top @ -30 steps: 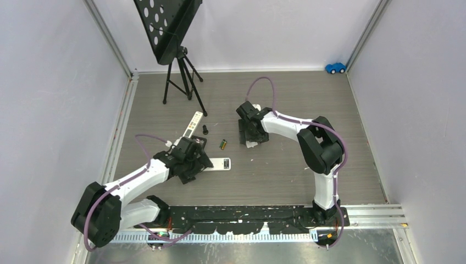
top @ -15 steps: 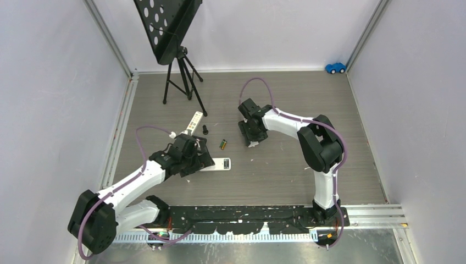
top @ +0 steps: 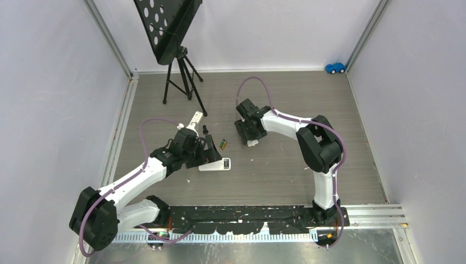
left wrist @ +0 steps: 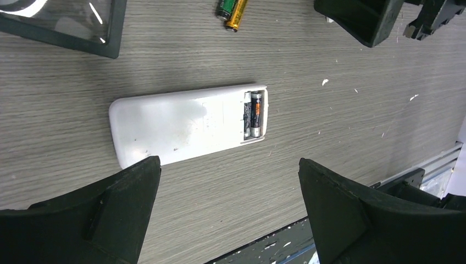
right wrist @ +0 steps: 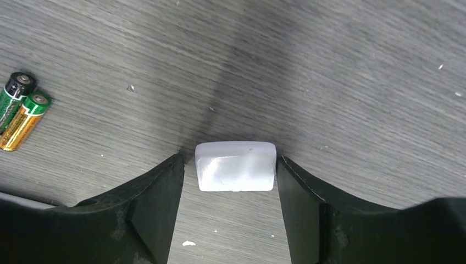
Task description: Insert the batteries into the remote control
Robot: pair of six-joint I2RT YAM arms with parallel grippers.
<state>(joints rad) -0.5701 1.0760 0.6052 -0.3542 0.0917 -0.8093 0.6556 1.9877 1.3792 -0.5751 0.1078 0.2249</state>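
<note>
**Left arm advances over the remote**

The left gripper (left wrist: pixel 228 176) has moved forward, jaws wide apart. The remote control (left wrist: pixel 176 124) lies just ahead of them with batteries (left wrist: pixel 255 113) seated in it. The right gripper (right wrist: pixel 229 158) straddles the white cover (right wrist: pixel 235 175), and I cannot tell whether it is pinching it. Refitting the cover seems next.

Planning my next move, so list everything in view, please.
loose batteries: two, green and gold, side by side on the table
remote control: one, white, face down, compartment open
cells in compartment: dark, two
small white piece: one, lying right of the loose batteries
second remote: one, white, farther back
small black object: one, beside the second remote
tray: one, black-framed, by the remote control
music stand: one, black, far left
toy car: one, blue, far right corner
left hand: open, above the remote control
right hand: open, straddling the small white piece
</note>
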